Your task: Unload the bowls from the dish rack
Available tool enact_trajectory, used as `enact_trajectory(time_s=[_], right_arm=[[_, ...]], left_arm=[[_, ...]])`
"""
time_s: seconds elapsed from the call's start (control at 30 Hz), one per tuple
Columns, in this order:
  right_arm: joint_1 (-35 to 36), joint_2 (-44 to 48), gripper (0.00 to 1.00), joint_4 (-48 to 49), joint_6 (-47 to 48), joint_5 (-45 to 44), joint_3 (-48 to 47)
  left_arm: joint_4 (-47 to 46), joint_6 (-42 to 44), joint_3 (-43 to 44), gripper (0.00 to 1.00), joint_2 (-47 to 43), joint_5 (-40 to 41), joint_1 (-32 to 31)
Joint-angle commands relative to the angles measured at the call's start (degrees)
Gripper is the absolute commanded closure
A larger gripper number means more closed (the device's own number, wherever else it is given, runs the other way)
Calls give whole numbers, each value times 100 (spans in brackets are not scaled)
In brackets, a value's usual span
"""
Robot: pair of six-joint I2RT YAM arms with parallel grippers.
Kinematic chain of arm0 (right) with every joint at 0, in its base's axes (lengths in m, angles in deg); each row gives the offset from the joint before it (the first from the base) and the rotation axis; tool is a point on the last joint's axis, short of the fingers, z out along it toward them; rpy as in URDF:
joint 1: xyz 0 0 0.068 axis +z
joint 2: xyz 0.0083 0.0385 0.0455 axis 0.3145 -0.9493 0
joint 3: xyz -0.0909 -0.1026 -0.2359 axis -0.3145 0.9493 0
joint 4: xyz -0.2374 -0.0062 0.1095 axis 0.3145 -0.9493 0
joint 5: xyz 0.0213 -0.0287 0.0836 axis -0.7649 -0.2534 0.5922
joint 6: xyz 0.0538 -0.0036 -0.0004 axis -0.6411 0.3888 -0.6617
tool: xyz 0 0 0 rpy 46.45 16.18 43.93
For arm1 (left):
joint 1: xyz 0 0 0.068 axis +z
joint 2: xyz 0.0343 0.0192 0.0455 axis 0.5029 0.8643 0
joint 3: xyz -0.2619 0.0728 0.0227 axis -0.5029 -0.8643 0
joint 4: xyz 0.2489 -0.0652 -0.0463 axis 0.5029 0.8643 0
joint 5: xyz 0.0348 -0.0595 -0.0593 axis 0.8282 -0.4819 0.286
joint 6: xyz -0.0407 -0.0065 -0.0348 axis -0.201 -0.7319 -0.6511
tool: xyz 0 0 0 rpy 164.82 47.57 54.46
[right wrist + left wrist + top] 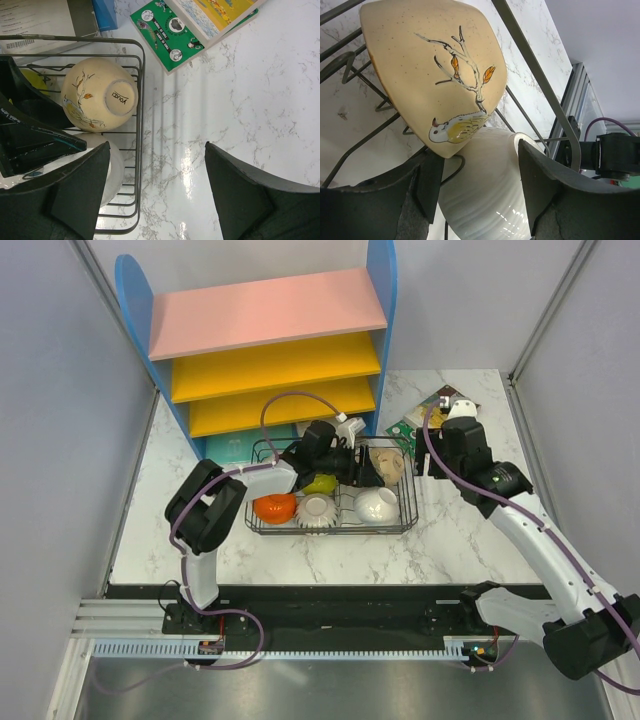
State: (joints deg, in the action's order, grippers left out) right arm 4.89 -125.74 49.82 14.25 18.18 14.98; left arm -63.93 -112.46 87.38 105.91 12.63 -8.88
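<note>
The black wire dish rack (408,502) holds an orange bowl (274,507), a ribbed white bowl (317,510), a yellow-green bowl (320,483), a smooth white bowl (378,505) and a beige bowl with a bird drawing (392,466). My left gripper (356,466) reaches into the rack between the yellow-green and beige bowls. In the left wrist view its jaws (480,150) stand open on either side of the white bowl (485,200), under the beige bowl's (435,65) rim. My right gripper (157,147) is open over bare marble, just right of the rack's side wire (141,100).
A blue shelf unit with pink and yellow boards (270,340) stands behind the rack. A green card (172,32) and a colourful book (220,12) lie at the back right. Grey walls close both sides of the marble table (460,530).
</note>
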Motion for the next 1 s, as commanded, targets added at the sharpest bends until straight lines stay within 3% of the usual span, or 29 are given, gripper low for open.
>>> enact_trajectory(time_s=[0.0, 0.4, 0.5, 0.67, 0.97], right_arm=[[-46, 186, 16, -8, 54, -87, 122], [-37, 106, 16, -7, 1, -16, 96], [-46, 106, 16, 1, 19, -25, 96], [-46, 71, 16, 10, 10, -17, 104], [-46, 45, 16, 1, 19, 10, 131]], left_arm=[[-637, -156, -81, 34, -274, 64, 13], [-646, -209, 85, 35, -222, -164, 49], [-786, -314, 103, 40, -178, -270, 49], [-928, -516, 155, 56, -178, -392, 40], [-664, -490, 393, 53, 94, -463, 40]])
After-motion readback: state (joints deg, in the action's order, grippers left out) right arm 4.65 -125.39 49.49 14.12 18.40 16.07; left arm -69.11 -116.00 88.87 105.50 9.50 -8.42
